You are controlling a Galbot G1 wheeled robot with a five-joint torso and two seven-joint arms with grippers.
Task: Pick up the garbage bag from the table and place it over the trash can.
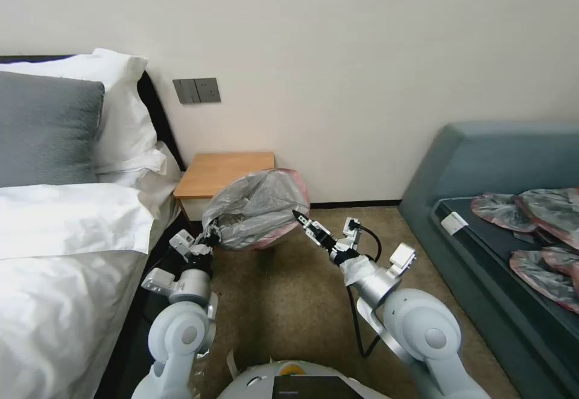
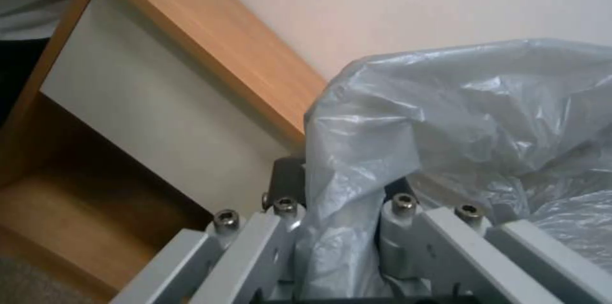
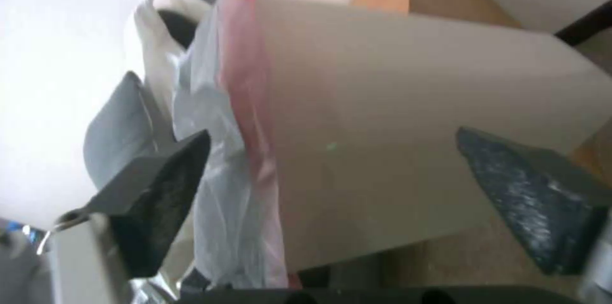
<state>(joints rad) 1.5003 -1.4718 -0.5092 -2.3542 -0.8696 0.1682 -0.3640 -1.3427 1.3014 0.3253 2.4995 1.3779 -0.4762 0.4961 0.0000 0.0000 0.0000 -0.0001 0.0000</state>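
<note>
The garbage bag (image 1: pixel 256 206), grey crinkly plastic with a pink-red rim, hangs spread open in front of the table (image 1: pixel 224 172), just off its front right corner. My left gripper (image 1: pixel 210 237) is shut on the bag's lower left edge, and the plastic (image 2: pixel 459 117) bunches between its fingers (image 2: pixel 341 208). My right gripper (image 1: pixel 298 214) stands open at the bag's right edge. The pink rim (image 3: pixel 245 103) runs close beside one finger (image 3: pixel 169 175). Behind the rim is a cream-white tapering side that looks like the trash can (image 3: pixel 395 117). In the head view the bag hides the can.
The bed (image 1: pixel 66 248) with pillows fills the left. A teal-grey sofa (image 1: pixel 482 163) stands right, with several similar grey-pink bags (image 1: pixel 537 224) on its seat. A black cable (image 1: pixel 356 320) hangs from my right arm. Tan carpet (image 1: pixel 283 302) lies open between bed and sofa.
</note>
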